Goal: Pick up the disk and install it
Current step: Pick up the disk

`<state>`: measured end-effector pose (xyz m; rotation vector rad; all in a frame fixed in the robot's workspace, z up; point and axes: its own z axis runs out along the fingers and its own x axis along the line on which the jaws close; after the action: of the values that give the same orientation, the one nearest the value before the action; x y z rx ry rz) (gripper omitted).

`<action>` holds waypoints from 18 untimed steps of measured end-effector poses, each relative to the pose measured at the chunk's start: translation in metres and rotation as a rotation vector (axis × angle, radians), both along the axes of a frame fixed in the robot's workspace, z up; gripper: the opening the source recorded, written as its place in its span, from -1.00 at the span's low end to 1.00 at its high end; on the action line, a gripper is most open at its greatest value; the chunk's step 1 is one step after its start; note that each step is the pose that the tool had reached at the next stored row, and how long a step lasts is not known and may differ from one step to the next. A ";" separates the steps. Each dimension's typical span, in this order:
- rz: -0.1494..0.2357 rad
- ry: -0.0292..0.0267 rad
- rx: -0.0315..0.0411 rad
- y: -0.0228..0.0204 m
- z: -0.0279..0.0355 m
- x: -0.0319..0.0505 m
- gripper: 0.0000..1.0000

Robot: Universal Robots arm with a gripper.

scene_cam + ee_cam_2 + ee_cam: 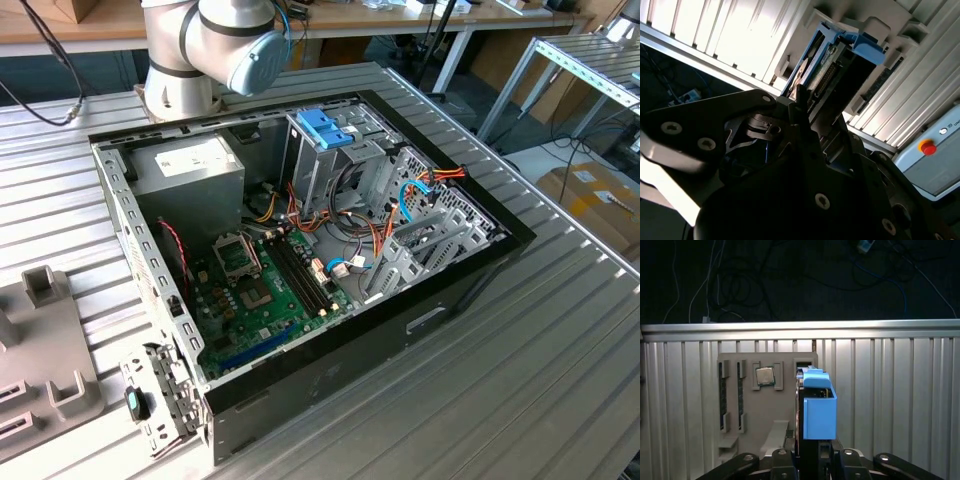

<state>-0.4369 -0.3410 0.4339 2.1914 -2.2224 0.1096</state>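
Observation:
The disk (pixel 815 410) stands on edge between my fingers, with its light-blue carrier rail facing the first wrist view. In the second wrist view the disk (pixel 832 65) shows its connector edge and blue rail end. My gripper (pixel 813 460) is shut on the disk's upper end, and its dark fingers (pixel 800 107) press against the disk's sides. The disk hangs over a grey parts tray (pixel 740 415) on the ribbed metal table. The open computer case (pixel 300 250) lies on the table in the exterior view, with its metal drive cage (pixel 330 165) at the back.
A darker blue bracket (pixel 325 128) tops the drive cage. The tray holds a square processor chip (pixel 765 376). The arm's base (pixel 215 45) stands behind the case. Cables (pixel 420 185) cross the case's right side. A red button box (pixel 932 155) sits near the table.

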 end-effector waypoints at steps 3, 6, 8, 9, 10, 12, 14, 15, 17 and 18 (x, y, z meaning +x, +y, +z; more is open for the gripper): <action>0.000 0.0001 -0.0014 0.0006 0.0013 0.0000 -0.30; 0.000 0.0001 -0.0029 0.0013 0.0028 0.0000 -0.30; 0.000 0.0001 -0.0040 0.0018 0.0041 0.0000 -0.30; 0.000 -0.0001 -0.0046 0.0022 0.0049 0.0000 -0.30; 0.000 -0.0002 -0.0050 0.0023 0.0049 0.0000 -0.30; 0.000 0.0001 -0.0052 0.0024 0.0051 0.0000 -0.30; 0.000 0.0001 -0.0052 0.0025 0.0051 0.0000 -0.30; 0.000 0.0001 -0.0052 0.0025 0.0051 0.0000 -0.30; 0.000 0.0001 -0.0051 0.0026 0.0054 0.0000 -0.30; 0.000 0.0001 -0.0052 0.0025 0.0065 0.0000 -0.30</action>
<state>-0.4369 -0.3385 0.4404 2.1887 -2.2196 0.1152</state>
